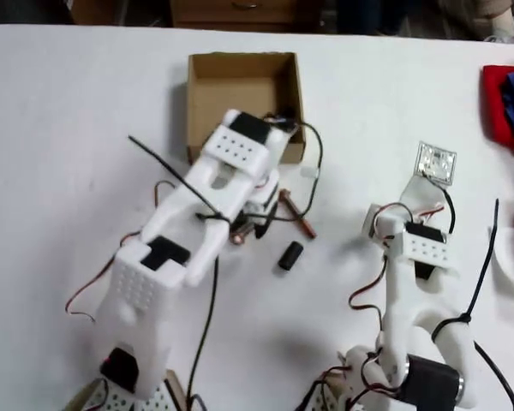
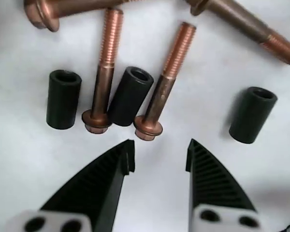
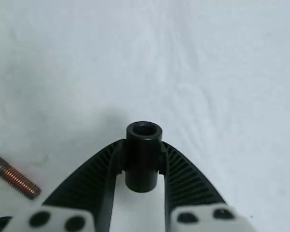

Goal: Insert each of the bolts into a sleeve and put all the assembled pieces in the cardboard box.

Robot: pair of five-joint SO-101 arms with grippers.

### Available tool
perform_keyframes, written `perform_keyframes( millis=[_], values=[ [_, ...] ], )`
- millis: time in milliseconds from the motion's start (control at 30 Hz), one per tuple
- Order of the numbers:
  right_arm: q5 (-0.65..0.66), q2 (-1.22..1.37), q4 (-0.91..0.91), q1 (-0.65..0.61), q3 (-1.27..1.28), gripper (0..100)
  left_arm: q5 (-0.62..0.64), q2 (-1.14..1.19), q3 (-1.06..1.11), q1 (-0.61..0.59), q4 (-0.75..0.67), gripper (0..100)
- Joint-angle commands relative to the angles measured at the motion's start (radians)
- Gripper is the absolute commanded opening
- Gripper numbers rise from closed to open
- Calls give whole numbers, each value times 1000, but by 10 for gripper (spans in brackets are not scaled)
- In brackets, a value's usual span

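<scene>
**High view.** The left arm [image 1: 197,223] stretches over the desk [image 1: 60,128] from near left toward the cardboard box [image 1: 240,81] at far centre. Its body covers most of the parts. An exposed bolt [image 1: 297,214] lies slantwise near the box, with a lone sleeve [image 1: 290,255] just nearer. The right arm [image 1: 411,291] stands well apart, at right.

**Left wrist view.** The left claw [image 2: 159,157] is spread apart and holds nothing. Just beyond its tips lie a first bolt [image 2: 104,72] and a second bolt [image 2: 166,77], roughly parallel, with heads toward the claw. A middle sleeve [image 2: 130,95] lies between them. Two outer sleeves [image 2: 64,99] flank the group. Two further bolts [image 2: 246,26] are cut off at the frame edge.

**Right wrist view.** The right claw [image 3: 143,147] is clamped on a held sleeve [image 3: 143,169], bore toward the camera. A threaded tip [image 3: 17,180] is cut off at the edge.
</scene>
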Motion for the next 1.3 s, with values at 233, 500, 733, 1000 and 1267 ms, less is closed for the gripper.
perform_keyframes(
  millis=[233,500,733,1000,1267],
  values=[
    [-9,-10,4,8,-55,21,-6,-5,-42,5,-21,195],
    [-9,-10,4,13,-55,21,-8,135,-54,-2,-46,195],
    [-9,-10,4,13,-55,21,-8,167,-56,-3,-109,195],
    [-9,-10,4,13,-55,21,-144,170,-47,-5,-106,14],
    [-9,-10,-1,13,-55,21,-362,157,-70,-54,26,25]
  ],
)
